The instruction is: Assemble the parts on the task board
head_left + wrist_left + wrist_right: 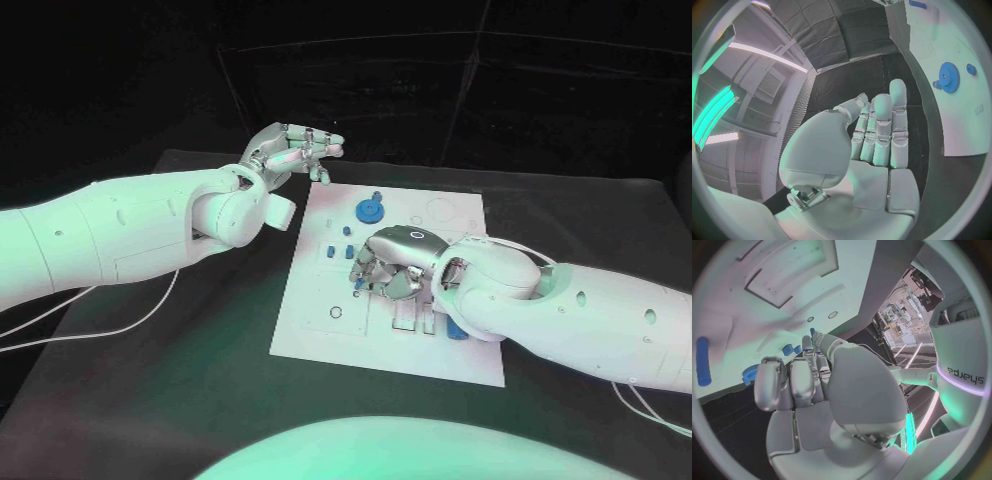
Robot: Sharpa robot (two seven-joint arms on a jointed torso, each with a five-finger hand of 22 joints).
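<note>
**Right hand low over the board's middle**

Your right hand [392, 268] hovers fingers-down over the task board [325, 335]; it most likely holds a small blue piece at its fingertips. Your left hand [293, 152] hangs empty, fingers apart, beyond the board's far-left corner, near the blue gear [371, 210].

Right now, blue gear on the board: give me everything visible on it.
The blue gear is a round, toothed disc, plastic by the look, with a raised hub in its middle. It lies flat on the task board near the far edge, with a small blue piece close beside it. The left wrist view shows its teeth and small holes in its face. Nothing grips it: the left hand hangs off the board's far left corner, and the right hand is lower over the board's middle.
</note>
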